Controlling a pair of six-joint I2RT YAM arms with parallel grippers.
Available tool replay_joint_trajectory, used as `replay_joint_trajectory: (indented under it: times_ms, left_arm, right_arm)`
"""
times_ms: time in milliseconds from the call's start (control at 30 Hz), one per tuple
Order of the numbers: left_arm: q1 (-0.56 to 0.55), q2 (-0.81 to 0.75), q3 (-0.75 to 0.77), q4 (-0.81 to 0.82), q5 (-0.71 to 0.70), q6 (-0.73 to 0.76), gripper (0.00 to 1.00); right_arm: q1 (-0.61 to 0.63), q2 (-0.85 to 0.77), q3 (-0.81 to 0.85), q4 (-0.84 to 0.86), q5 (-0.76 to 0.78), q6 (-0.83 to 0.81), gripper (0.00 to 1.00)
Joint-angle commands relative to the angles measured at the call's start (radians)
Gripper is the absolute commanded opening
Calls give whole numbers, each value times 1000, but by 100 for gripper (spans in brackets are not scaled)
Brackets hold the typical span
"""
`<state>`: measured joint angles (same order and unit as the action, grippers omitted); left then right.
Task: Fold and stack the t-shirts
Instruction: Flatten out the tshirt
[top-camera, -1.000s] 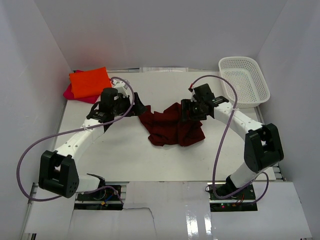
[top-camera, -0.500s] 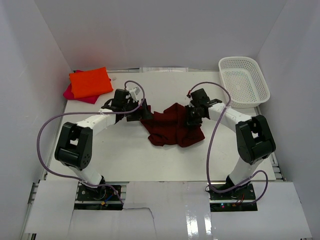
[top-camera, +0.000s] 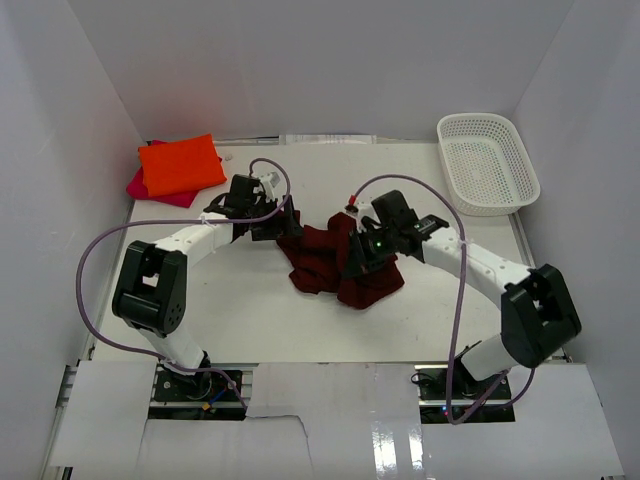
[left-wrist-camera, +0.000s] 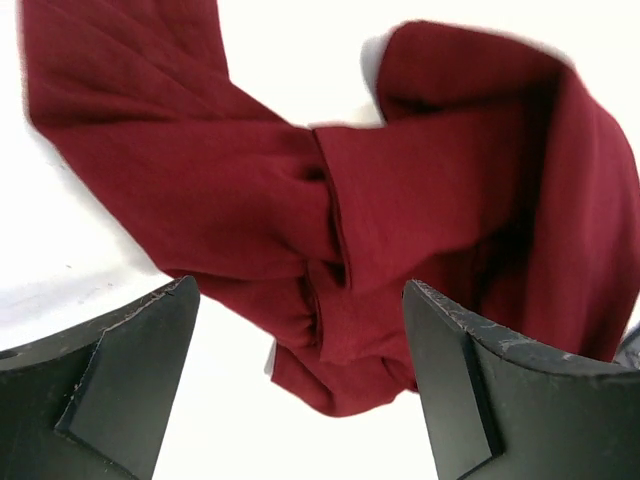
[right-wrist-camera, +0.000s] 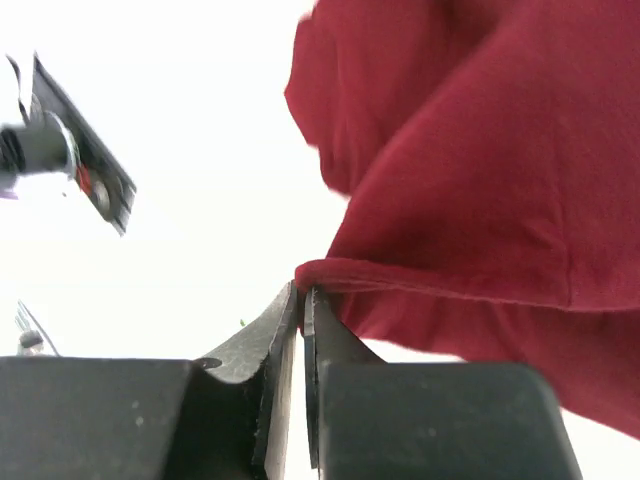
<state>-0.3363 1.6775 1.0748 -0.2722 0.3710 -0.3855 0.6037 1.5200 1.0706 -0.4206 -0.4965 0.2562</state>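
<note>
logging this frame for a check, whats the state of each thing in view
maroon t-shirt, crumpled, not folded
orange t-shirt, folded, lying on the pink one
pink t-shirt, under the orange one, mostly hidden
white mesh basket, upright, empty
left gripper, open, over the maroon t-shirt
right gripper, shut on the maroon t-shirt's edge

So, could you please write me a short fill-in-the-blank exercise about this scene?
1. The right gripper is shut on the maroon shirt, while the left gripper is ____.
2. The orange shirt lies folded on ____ of the pink shirt.
3. The basket is ____.

Missing words: open; top; empty.
</note>
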Motion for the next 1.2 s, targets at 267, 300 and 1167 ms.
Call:
replay_joint_trajectory:
  times_ms: [267, 300, 1167]
  left_arm:
    - [-4, -59, 48, -25, -46, 20, 93]
    - [-4, -61, 48, -25, -49, 23, 93]
    - [-4, -99, 39, -27, -69, 31, 93]
  right_arm:
    - [8, -115, -149, -411, 737, 113, 9]
    - [8, -106, -130, -421, 786, 114, 8]
    - [-8, 135, 256, -168, 727, -121, 61]
